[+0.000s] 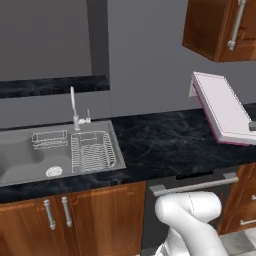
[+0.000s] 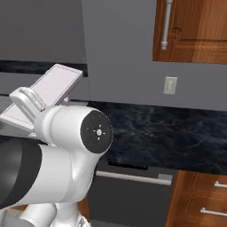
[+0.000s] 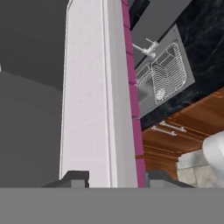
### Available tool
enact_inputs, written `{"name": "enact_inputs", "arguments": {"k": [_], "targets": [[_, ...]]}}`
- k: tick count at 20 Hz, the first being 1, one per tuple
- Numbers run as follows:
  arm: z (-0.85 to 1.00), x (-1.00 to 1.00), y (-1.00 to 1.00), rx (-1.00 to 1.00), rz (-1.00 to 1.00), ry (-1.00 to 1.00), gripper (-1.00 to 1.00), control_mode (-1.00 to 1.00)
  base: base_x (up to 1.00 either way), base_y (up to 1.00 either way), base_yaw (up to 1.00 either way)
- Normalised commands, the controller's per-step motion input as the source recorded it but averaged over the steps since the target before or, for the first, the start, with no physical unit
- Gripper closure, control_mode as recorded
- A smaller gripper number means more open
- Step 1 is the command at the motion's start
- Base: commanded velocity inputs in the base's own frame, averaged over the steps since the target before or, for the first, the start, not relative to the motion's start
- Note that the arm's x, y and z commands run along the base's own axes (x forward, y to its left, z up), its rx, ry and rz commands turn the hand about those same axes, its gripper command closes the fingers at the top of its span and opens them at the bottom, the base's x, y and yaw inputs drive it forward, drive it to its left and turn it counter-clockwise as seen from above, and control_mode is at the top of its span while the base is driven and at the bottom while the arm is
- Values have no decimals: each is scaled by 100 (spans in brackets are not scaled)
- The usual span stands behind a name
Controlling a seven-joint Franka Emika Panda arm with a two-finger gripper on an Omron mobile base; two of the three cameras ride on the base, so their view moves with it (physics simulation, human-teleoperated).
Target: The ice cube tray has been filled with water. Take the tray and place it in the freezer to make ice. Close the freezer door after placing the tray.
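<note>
The ice cube tray [image 1: 222,107] is held tilted in the air above the black counter [image 1: 165,140], its white gridded top and pinkish-mauve rim showing. In the right base view the ice cube tray [image 2: 48,91] sticks up behind the white arm. The hand view looks along the ice cube tray [image 3: 98,100], which runs up from between the two dark fingertips [image 3: 75,178]. My gripper [image 3: 116,180] is shut on the tray's near edge. At the right edge of the left base view, a dark bit of the gripper [image 1: 252,125] touches the tray's lower end.
A steel sink [image 1: 30,155] with a faucet [image 1: 75,107] and a wire dish rack [image 1: 92,150] lies left in the counter. Wood cabinets hang above [image 1: 225,27] and stand below [image 1: 65,215]. A dishwasher front [image 1: 195,187] sits under the counter.
</note>
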Motion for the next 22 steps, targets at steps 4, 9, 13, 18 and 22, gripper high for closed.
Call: {"name": "enact_inputs", "arguments": {"k": [4, 9, 13, 18, 22], "targets": [[0, 0, 0, 0, 0, 0, 100, 100, -50, 0, -32], [0, 0, 0, 0, 0, 0, 100, 100, -42, 33, -61], [0, 0, 0, 0, 0, 0, 100, 100, -40, 56, -80], [0, 0, 0, 0, 0, 0, 100, 100, -23, 50, -83], [0, 0, 0, 0, 0, 0, 100, 100, -10, 55, -82]]}}
